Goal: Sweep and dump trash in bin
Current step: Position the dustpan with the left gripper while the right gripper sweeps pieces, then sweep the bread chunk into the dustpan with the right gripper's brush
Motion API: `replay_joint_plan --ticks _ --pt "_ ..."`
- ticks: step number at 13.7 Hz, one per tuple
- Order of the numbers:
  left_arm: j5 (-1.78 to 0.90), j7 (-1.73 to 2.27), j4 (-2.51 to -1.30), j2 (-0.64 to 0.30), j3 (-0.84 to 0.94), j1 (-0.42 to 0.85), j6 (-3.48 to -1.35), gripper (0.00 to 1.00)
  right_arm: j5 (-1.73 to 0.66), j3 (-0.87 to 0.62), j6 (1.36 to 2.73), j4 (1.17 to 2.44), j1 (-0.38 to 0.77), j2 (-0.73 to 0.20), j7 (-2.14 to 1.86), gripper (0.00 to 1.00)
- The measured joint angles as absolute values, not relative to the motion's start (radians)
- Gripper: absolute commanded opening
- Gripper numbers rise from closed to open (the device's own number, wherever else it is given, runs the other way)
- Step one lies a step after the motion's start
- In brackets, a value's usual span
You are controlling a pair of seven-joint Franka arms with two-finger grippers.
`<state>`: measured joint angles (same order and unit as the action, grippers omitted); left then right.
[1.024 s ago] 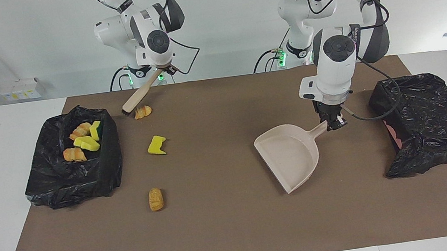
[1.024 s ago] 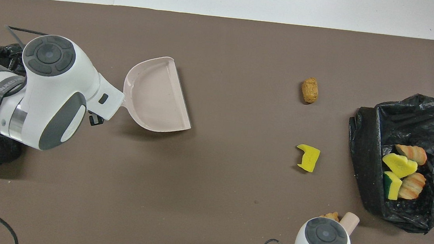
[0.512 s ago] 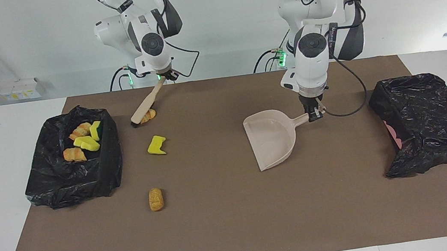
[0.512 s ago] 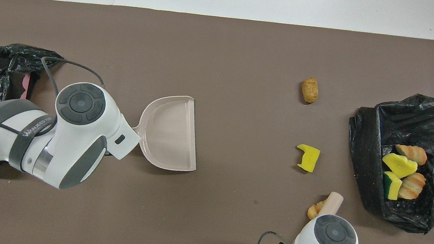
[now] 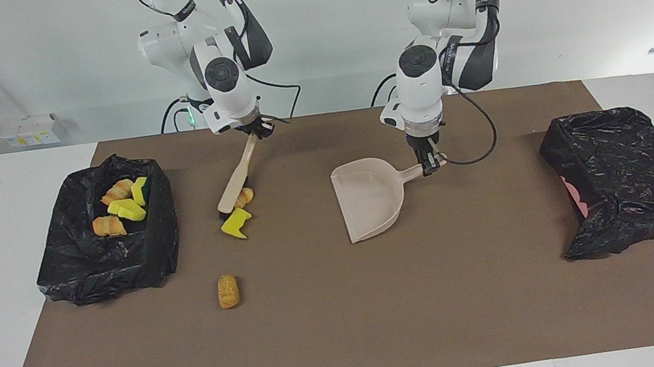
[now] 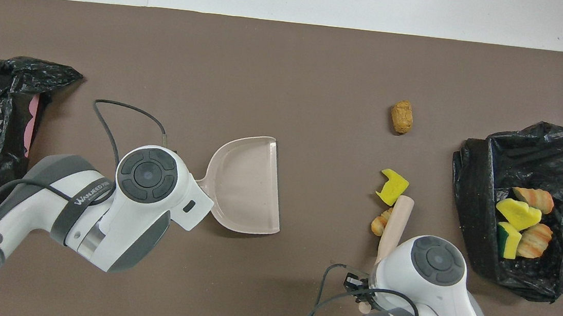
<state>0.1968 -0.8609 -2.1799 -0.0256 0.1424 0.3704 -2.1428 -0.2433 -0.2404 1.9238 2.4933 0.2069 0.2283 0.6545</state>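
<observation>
Your right end effector (image 5: 259, 130) is clamped on the brush (image 5: 236, 180), its head against a croissant (image 5: 245, 197) and yellow sponge (image 5: 236, 224); your left end effector (image 5: 429, 163) grips the dustpan (image 5: 367, 198) handle. Mid-sweep: next, push both pieces toward the dustpan's open mouth.

Brush (image 5: 236, 181) now has the croissant (image 5: 245, 197) shoved up against the yellow sponge (image 5: 236, 224); dustpan (image 5: 367, 197) slides closer to them.
</observation>
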Motion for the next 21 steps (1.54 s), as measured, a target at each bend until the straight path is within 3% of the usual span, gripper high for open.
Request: replay_joint_plan --ticks 9,17,21 --pt "0.194 -0.746 -2.195 -0.024 0.143 0.375 -2.144 0.0 -0.426 -0.255 1.904 2.432 0.375 0.204 0.367 0.0" --pt "0.193 -0.82 -2.231 0.0 0.138 0.377 -2.145 0.0 -0.55 -0.253 1.896 2.314 0.412 0.166 0.29 0.0" --pt "0.193 -0.847 -2.231 0.0 0.137 0.377 -2.145 0.0 -0.55 -0.237 1.769 2.258 0.363 0.167 0.296 0.0"
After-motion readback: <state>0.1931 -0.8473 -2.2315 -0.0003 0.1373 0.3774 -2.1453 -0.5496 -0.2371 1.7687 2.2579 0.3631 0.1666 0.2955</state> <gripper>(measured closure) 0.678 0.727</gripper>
